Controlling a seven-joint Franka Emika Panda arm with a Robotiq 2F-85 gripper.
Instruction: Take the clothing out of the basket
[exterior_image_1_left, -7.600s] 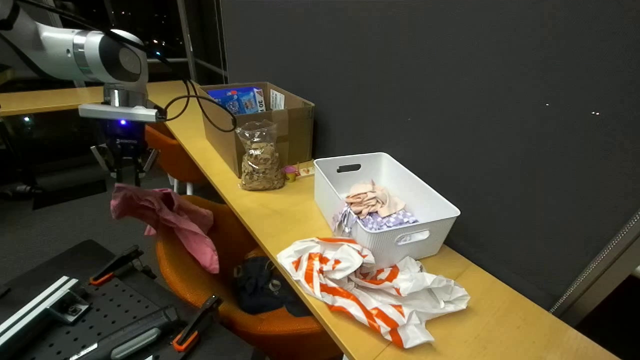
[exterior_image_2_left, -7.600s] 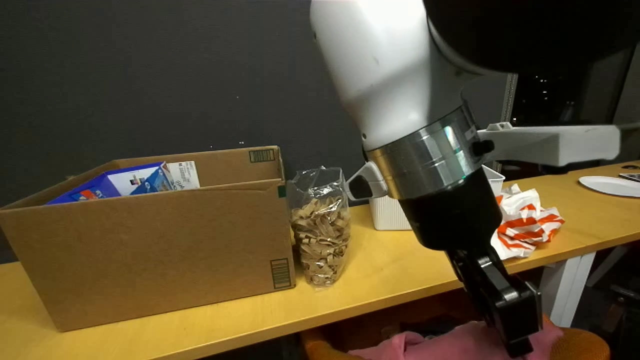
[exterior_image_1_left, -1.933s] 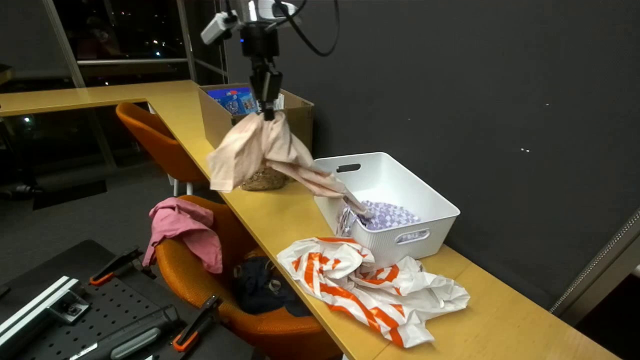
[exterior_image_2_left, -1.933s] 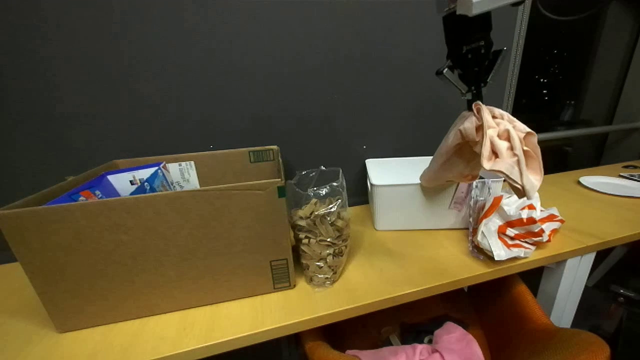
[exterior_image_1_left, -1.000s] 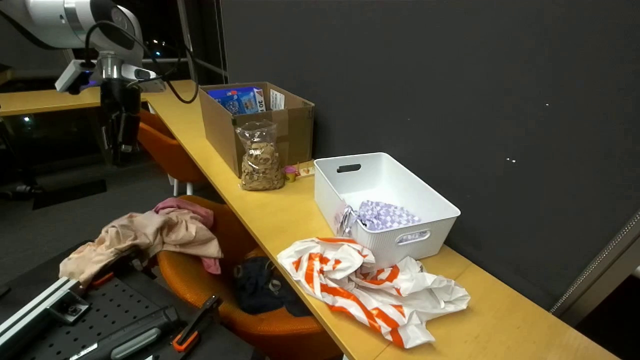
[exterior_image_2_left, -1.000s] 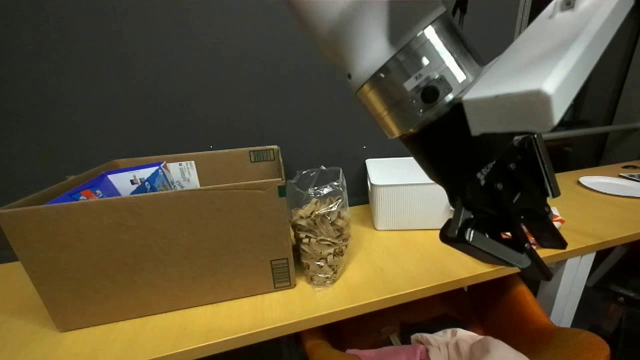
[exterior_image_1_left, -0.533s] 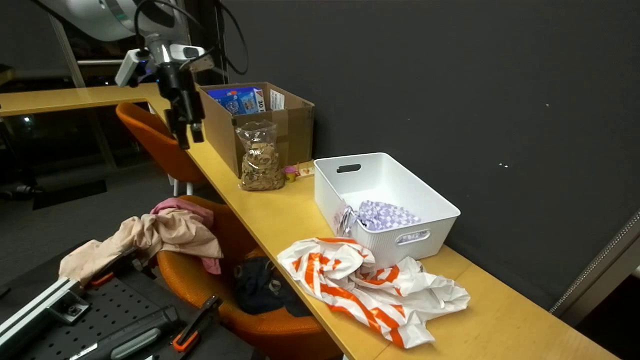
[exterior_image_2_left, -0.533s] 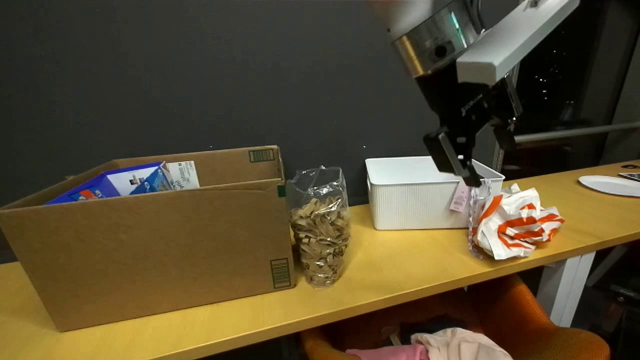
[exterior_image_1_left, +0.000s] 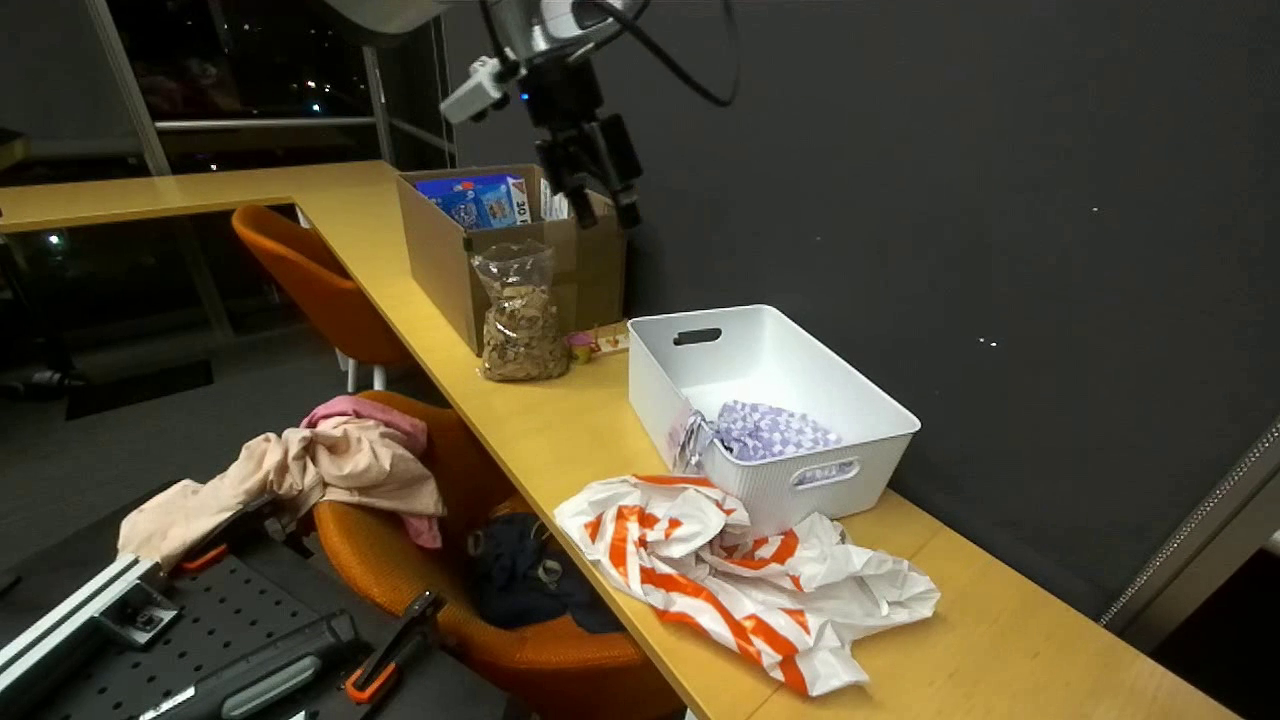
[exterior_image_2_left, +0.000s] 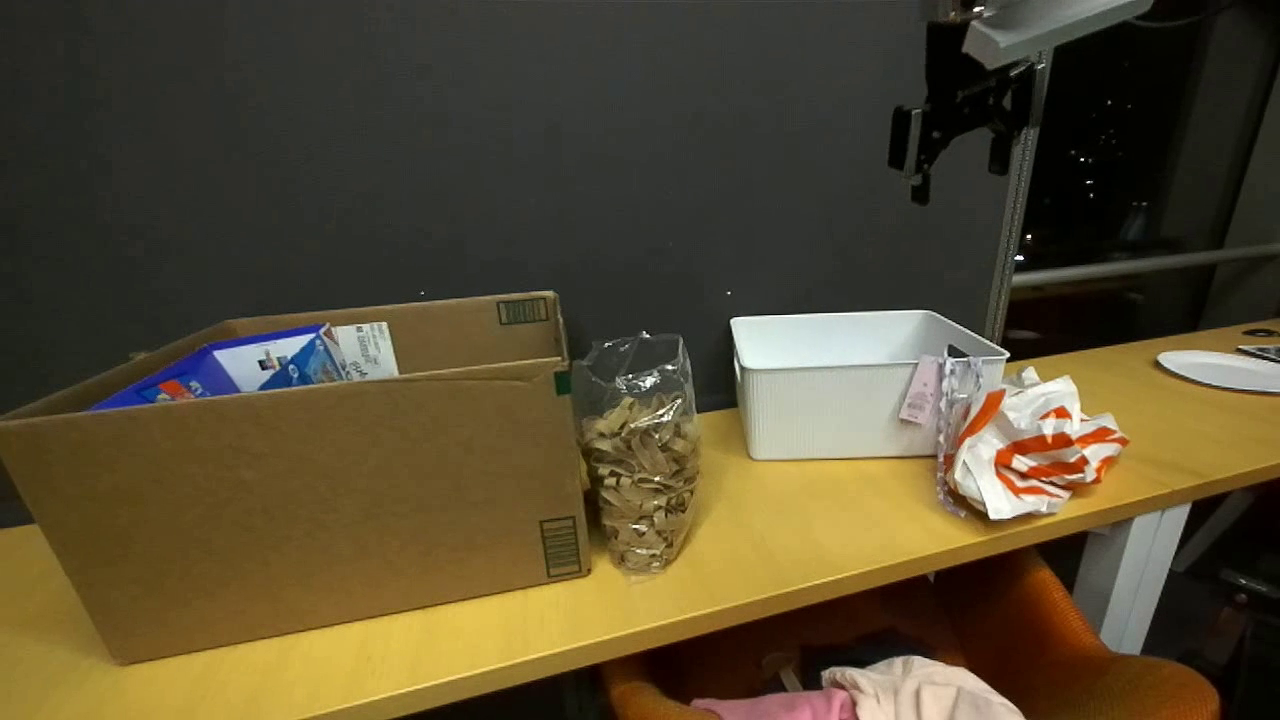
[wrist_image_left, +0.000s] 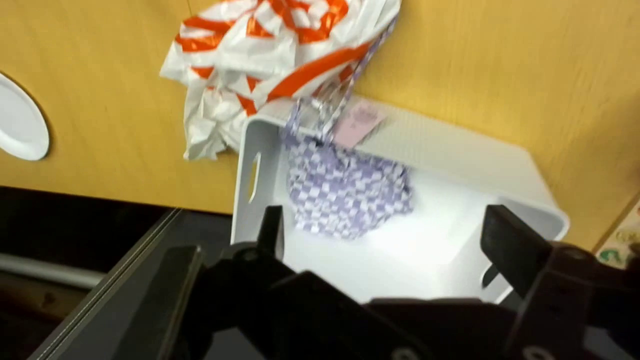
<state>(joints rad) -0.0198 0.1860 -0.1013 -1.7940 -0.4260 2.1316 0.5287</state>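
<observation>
A purple-and-white checkered garment lies in a corner of the white basket, its straps and a pink tag hanging over the rim. High above the basket in the wrist view, my gripper has its fingers spread wide, with air between them. In an exterior view the gripper appears tilted in front of the cardboard box, up and to the left of the basket. Peach clothing and pink clothing lie draped over an orange chair outside the basket.
A crumpled white-and-orange plastic bag presses against the basket's end. A cardboard box and a clear bag of brown strips stand on the same table. Clamps sit on a black pegboard. A white plate lies farther along.
The peach clothing went from the basket to the chair, where my gripper let it go and opened fully. Since then the arm has swung from above the chair back toward the basket.
</observation>
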